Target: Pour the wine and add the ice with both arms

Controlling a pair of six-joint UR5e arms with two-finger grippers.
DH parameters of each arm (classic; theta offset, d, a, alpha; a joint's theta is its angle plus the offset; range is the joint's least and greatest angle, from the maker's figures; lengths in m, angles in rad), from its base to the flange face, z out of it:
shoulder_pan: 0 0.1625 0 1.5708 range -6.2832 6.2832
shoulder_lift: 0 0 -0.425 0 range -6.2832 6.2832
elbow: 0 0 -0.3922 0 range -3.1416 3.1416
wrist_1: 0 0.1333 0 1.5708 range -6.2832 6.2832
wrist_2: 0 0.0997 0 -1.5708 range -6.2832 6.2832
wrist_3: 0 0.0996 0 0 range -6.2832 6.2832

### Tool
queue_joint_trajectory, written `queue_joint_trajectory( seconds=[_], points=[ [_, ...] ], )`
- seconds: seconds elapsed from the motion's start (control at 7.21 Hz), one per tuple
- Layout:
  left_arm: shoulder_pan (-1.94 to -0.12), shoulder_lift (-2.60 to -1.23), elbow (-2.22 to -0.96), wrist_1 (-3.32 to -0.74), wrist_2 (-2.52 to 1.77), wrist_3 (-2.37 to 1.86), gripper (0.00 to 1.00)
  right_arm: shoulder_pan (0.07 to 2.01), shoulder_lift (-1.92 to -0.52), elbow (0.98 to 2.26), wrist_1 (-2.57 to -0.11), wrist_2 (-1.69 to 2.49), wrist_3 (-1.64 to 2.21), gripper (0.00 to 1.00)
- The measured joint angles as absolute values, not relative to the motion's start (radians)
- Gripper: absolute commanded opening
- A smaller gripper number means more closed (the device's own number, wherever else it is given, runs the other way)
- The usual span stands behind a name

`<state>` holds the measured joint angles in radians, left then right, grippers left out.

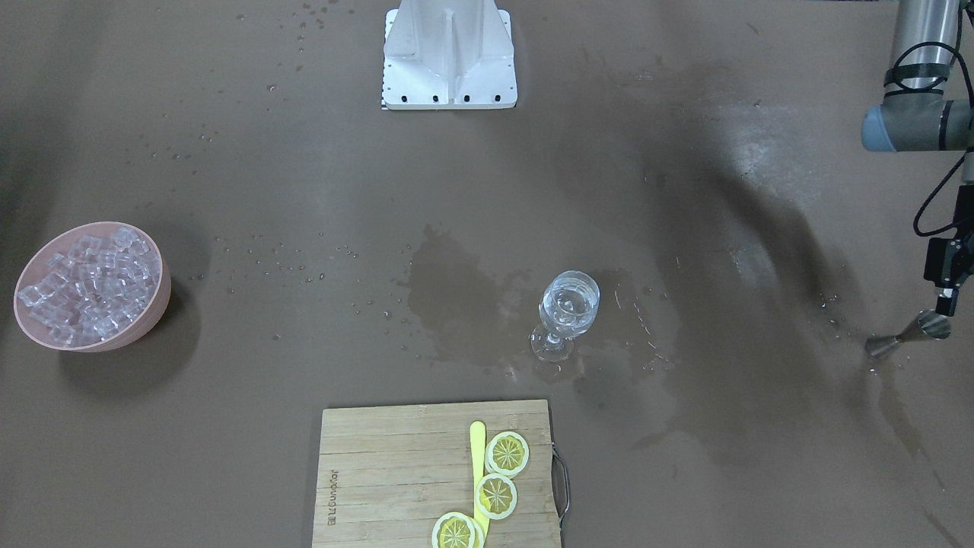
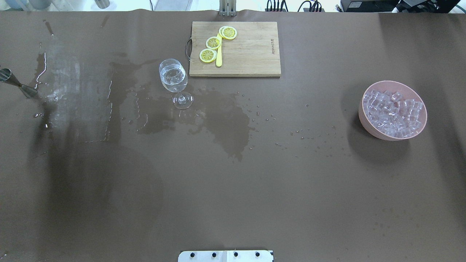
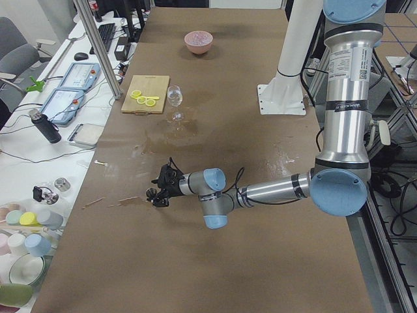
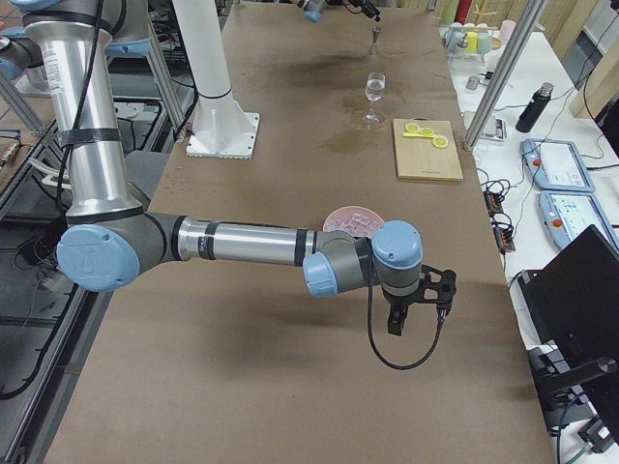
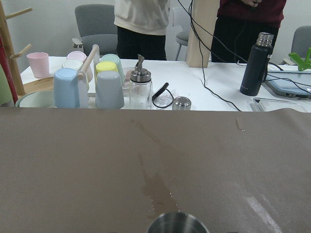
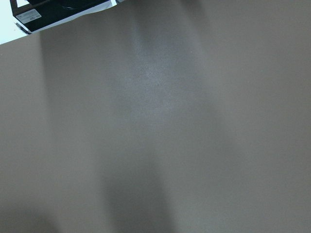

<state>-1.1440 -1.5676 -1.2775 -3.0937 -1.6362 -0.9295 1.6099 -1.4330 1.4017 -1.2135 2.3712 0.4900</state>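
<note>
Wine (image 1: 569, 303): clear liquid in the bowl of the stemmed glass (image 1: 559, 335), barely distinguishable from the glass wall. Glass upright on the brown table (image 1: 685, 114), its foot at the edge of a dark wet patch (image 1: 456, 304), near the handle end of the cutting board (image 1: 380, 472). Whether any cube lies inside the glass cannot be determined.

Ice (image 1: 87, 289): heaped in the pink bowl (image 1: 156, 304), at the robot's right end of the table, well apart from the glass.

Left arm (image 3: 273, 189): stretched low along the table toward the robot's left end. Left gripper (image 1: 943, 304) clamped on the steel jigger (image 1: 909, 336), which is tipped onto its side just above a streaked wet area; contact with the table cannot be determined.

Right arm (image 4: 242, 242): extended past the bowl. Right gripper (image 4: 418, 304) points downward above bare table; its fingers are fully open, and nothing is seen in it.

Board carries four lemon slices (image 1: 507, 453) and a yellow utensil (image 1: 477, 449)
</note>
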Motion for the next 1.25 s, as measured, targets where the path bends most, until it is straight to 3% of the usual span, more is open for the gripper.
queue_joint_trajectory(
  seconds=[0.42,0.83,1.25],
  points=[
    [-1.262,-1.650,-1.337,-2.853,-1.780,-0.824,0.83,1.609,-1.454,1.398,-1.209,2.374,0.491,1.00],
    [-1.420,-1.749,-1.394,-2.456,-2.116,-0.707,0.84,1.610,-1.466,1.419,-1.211,2.378,0.534,1.00],
    [-1.454,-1.725,-1.396,-2.101,-2.259,-0.484,0.91,1.609,-1.465,1.429,-1.203,2.390,0.582,1.00]
  ],
)
